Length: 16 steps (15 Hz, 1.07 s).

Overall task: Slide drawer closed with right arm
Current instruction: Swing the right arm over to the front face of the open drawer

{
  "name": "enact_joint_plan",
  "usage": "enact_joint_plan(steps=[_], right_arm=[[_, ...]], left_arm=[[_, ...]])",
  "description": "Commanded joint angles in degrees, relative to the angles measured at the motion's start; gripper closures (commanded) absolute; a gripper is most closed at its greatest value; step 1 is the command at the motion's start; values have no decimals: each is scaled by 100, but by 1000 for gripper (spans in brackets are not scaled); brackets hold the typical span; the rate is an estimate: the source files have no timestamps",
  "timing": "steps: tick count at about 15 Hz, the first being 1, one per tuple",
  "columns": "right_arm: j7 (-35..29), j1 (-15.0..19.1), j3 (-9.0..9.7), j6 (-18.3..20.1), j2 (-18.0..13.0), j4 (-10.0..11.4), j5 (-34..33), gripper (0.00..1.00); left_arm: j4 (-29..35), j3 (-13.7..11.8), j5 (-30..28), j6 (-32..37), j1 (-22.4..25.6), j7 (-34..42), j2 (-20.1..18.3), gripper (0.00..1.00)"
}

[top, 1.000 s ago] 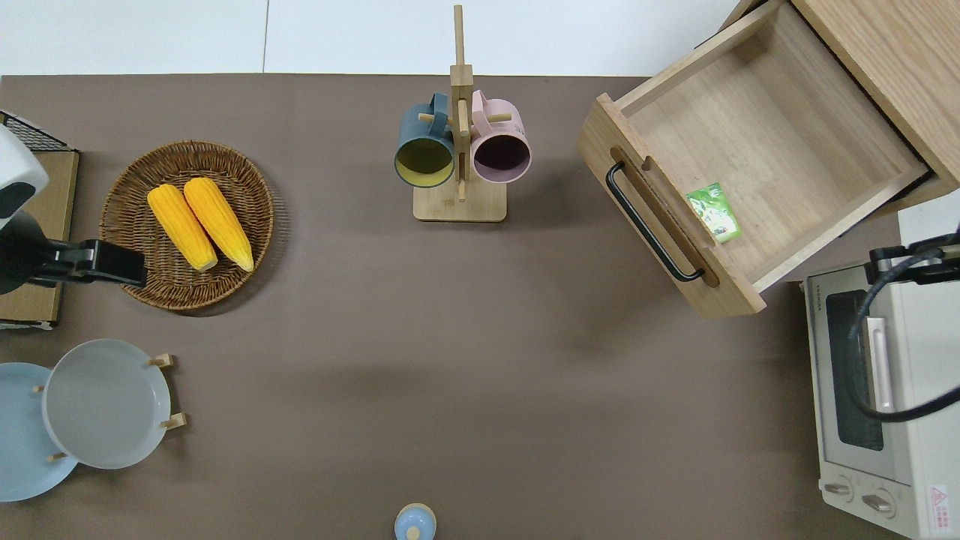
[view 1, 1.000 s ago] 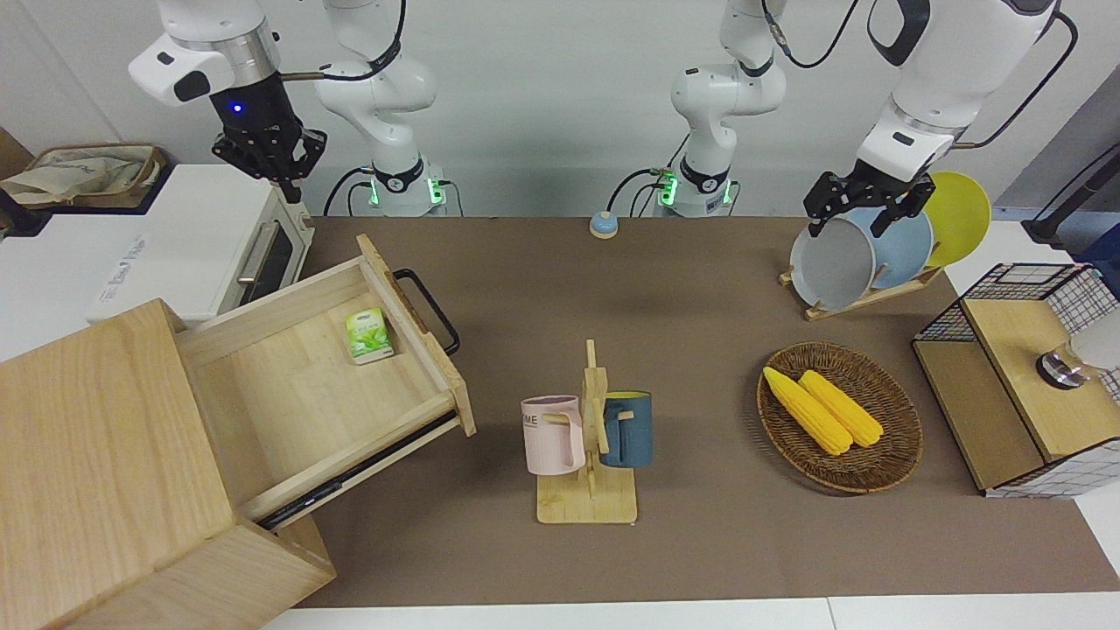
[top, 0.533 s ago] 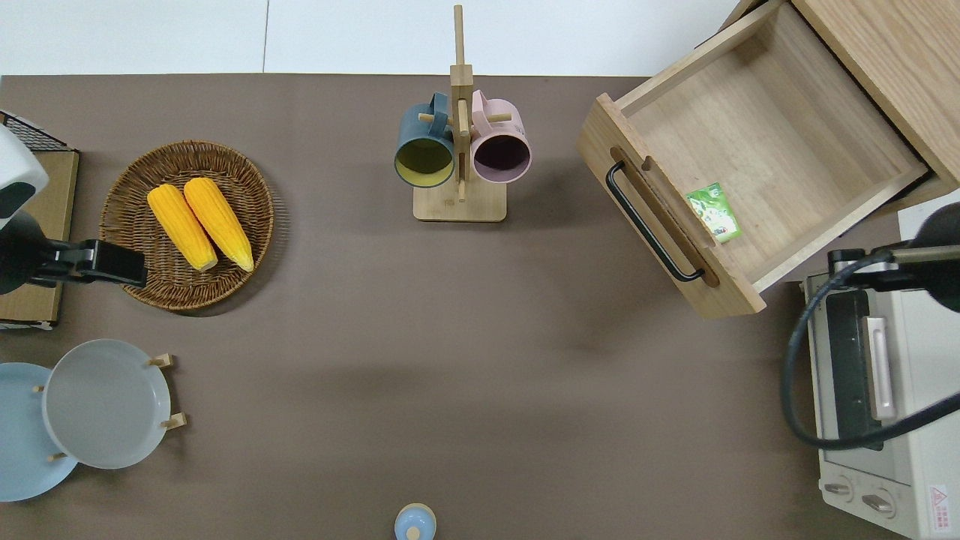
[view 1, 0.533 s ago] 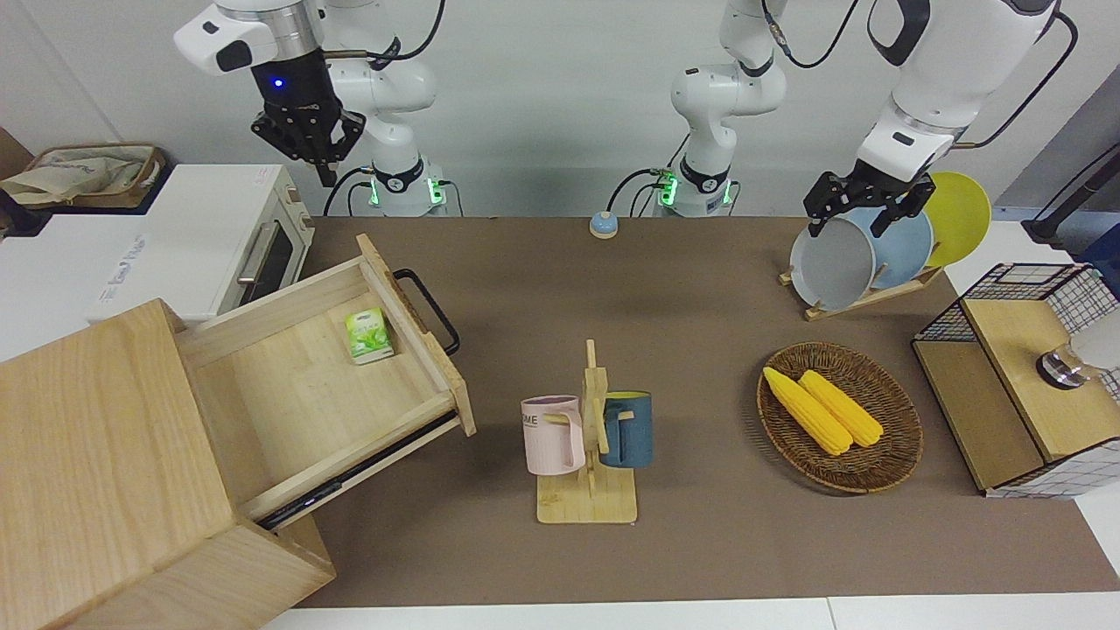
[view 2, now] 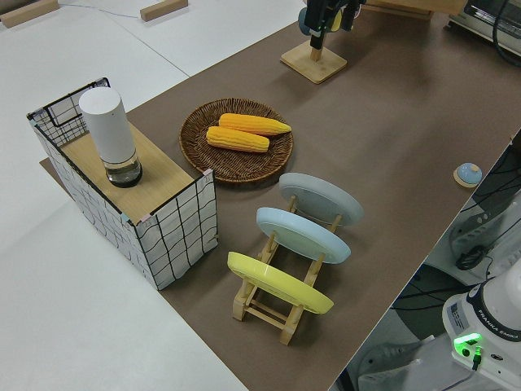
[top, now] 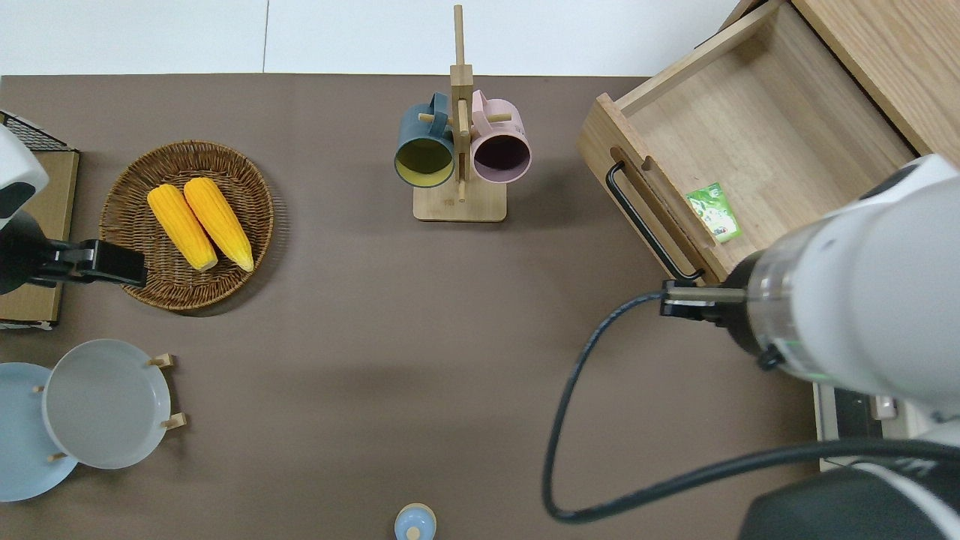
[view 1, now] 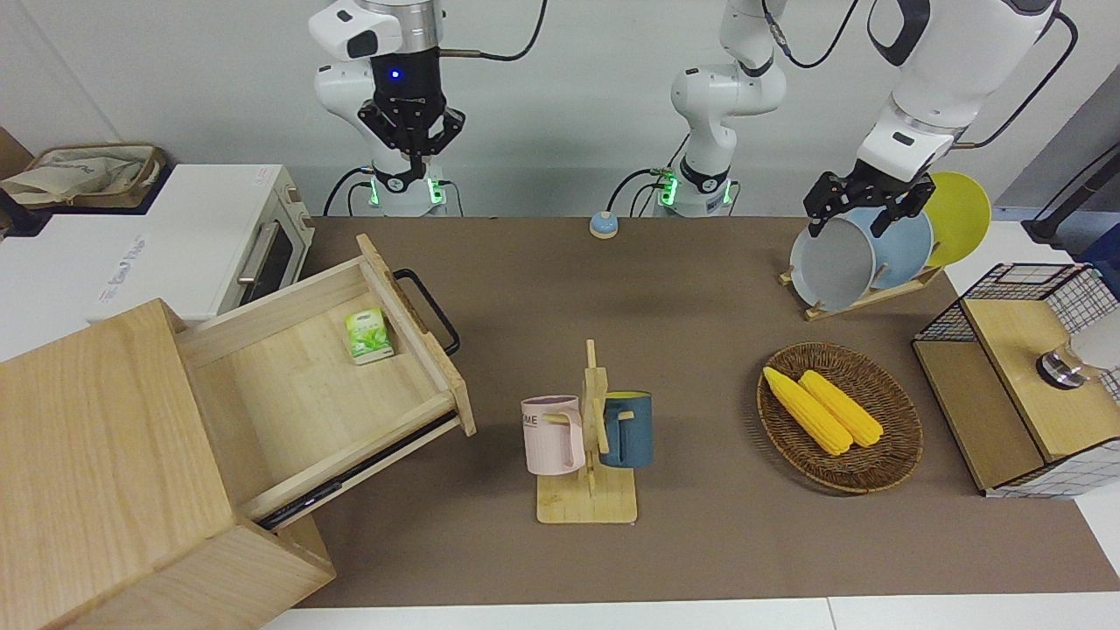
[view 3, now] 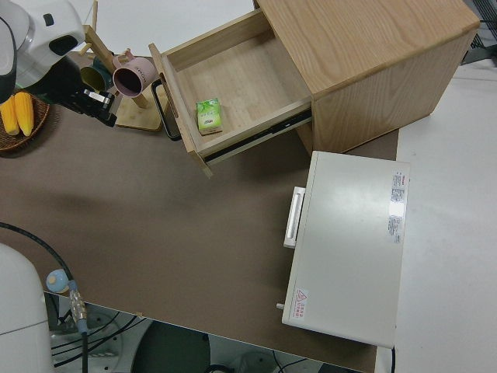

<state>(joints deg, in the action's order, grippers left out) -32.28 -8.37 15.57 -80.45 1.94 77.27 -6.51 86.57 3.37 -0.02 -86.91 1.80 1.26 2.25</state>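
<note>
The drawer (view 1: 297, 385) of pale wood stands pulled far out of its cabinet (view 1: 96, 455) at the right arm's end of the table. Its black loop handle (view 1: 429, 308) faces the table's middle. A small green packet (view 1: 366, 337) lies inside, against the front board. My right gripper (view 1: 411, 166), with its blue light on, hangs high with fingers together, apart from the drawer. In the overhead view the right arm's wrist (top: 757, 315) covers it, over the table by the handle's (top: 646, 225) nearer end. The left arm is parked.
A white toaster oven (view 1: 192, 236) stands beside the cabinet, nearer to the robots. A mug rack (view 1: 588, 437) is mid-table, with a blue bell (view 1: 604, 225) near the robots. A corn basket (view 1: 838, 416), plate rack (view 1: 862, 254) and wire box (view 1: 1024, 376) fill the left arm's end.
My right arm has swung from over the toaster oven toward the table's middle. It now covers the oven in the overhead view. The drawer and left arm have not moved.
</note>
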Motion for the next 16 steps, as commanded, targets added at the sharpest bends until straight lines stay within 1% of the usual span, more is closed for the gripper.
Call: enact_joint_plan(steps=[1,3,7,11,12,14,16], right_arm=[[-831,-349,16,-312,280,-37,-175,1000],[-1156,-385,16,-505,394,112,-175,1000],[-1833,-385,16,-743,754,165,-105,1000],[-2597,-385,16,-831,1027,192,-61,1000],[-2765,-385,16,-884,1071,235,-52,1000],[-3116,-376,16,-919,1124,402,-8,1000],[-3389,-376,16,-1103,1194,542,45,1000]], left_arm=[[-149,40,98,113,31,59,65,7],[-140,40,98,113,31,59,65,7],[-149,40,98,113,31,59,65,7],[-149,40,98,113,31,59,65,7],[-140,40,98,113,31,59,65,7],[-149,40,98,113,31,59,65,7],[-149,40,98,113,31,59,65,7]])
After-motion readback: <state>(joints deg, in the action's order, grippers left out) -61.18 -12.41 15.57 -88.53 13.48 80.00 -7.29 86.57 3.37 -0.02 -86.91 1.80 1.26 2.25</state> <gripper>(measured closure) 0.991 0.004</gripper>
